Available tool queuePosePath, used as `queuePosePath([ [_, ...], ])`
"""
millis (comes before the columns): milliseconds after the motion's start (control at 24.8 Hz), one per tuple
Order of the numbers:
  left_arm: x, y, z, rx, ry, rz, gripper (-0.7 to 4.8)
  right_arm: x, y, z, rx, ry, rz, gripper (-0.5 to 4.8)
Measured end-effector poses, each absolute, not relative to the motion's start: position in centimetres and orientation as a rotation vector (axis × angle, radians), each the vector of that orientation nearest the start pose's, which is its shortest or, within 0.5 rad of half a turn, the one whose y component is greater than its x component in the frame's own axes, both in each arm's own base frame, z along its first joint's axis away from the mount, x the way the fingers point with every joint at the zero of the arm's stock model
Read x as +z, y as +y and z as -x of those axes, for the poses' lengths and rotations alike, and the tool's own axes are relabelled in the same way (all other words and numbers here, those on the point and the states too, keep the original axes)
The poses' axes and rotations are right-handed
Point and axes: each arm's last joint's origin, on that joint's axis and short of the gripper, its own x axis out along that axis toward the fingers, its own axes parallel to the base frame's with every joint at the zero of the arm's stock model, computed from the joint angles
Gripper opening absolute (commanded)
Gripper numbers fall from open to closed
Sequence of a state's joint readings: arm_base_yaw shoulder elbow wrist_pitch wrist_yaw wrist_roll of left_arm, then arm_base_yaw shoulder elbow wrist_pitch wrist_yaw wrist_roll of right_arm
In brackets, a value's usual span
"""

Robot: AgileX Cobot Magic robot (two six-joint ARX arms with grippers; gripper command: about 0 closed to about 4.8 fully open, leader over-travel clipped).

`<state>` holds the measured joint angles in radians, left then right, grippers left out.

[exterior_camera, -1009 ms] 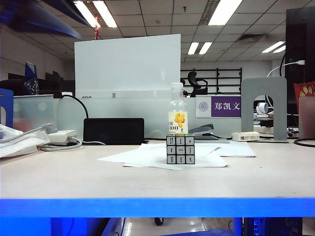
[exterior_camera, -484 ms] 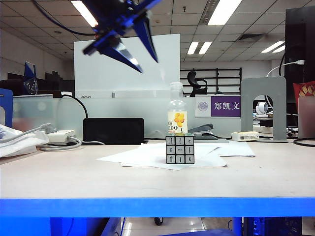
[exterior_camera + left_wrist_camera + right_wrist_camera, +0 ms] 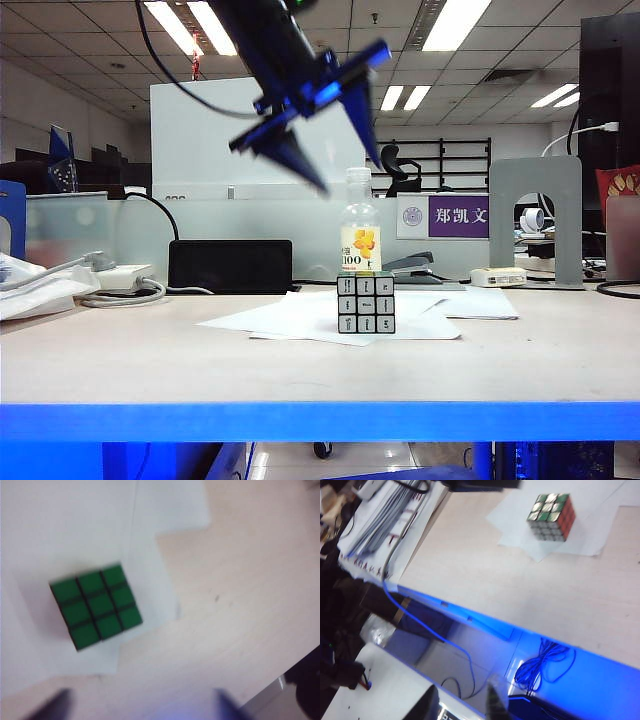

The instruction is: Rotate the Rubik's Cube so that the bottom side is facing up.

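Green face up, the small black-framed Rubik's Cube is sitting on white paper; I'm hovering the left gripper above, jaws released; right gripper is hanging off the worktop, jaws parted

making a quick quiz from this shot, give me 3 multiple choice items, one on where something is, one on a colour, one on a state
1. Where does the cube rest?
A. on white paper sheets
B. on the black box
C. inside the bottle

2. Which colour is the cube's top face?
A. blue
B. green
C. red

3. How do the jaws of the left gripper stand?
A. clamped on the cube
C. holding the bottle
B. spread apart, above the cube

Answers: 1 A, paper lies under the cube on the table. 2 B, the left wrist view shows green on top. 3 B, both fingers splay out with nothing between them.
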<state>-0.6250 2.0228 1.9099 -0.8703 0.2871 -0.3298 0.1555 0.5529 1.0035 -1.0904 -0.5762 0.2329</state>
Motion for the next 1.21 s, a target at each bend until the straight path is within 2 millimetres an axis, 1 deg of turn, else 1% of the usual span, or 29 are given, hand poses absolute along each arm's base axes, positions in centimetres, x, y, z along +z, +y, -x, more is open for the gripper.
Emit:
queuePosePath([
  [161,27.1,-27.0,-35.0,-0.635,1.222,0.079,4.79,33.9,2.6,-6.3,0.622,0.757,-0.352,1.28],
  [242,26.8,-27.2,-34.9,-0.638,1.236,0.075,4.79,33.5,2.6,-6.4,0.621,0.771,-0.354,1.27],
  [282,27.0,-27.4,-35.0,-0.653,1.213,0.082,4.79,33.1,2.6,-6.5,0.619,0.788,-0.355,1.27],
  [444,28.1,-27.7,-35.7,-0.679,1.116,0.105,4.79,32.4,2.7,-6.6,0.626,0.821,-0.351,1.28],
  [525,29.4,-28.1,-36.3,-0.69,1.065,0.115,4.79,32.4,2.8,-6.6,0.642,0.828,-0.342,1.28],
  [605,29.9,-28.5,-36.8,-0.695,1.055,0.115,4.79,32.4,2.9,-6.6,0.653,0.83,-0.338,1.28],
  [686,29.9,-28.8,-37.3,-0.689,1.081,0.102,4.79,32.3,3.0,-6.5,0.661,0.831,-0.333,1.28],
  [767,29.4,-29.3,-38.0,-0.659,1.107,0.073,4.79,32.4,3.0,-6.5,0.672,0.832,-0.329,1.28],
  [847,28.4,-29.5,-38.4,-0.609,1.159,0.036,4.79,32.4,3.0,-6.5,0.67,0.832,-0.329,1.28],
  [968,27.2,-29.3,-38.7,-0.546,1.238,-0.019,4.79,32.3,3.0,-6.5,0.67,0.836,-0.329,1.28],
  [1211,26.7,-28.7,-39.1,-0.504,1.277,-0.041,4.79,32.3,3.0,-6.2,0.67,0.837,-0.329,1.28],
])
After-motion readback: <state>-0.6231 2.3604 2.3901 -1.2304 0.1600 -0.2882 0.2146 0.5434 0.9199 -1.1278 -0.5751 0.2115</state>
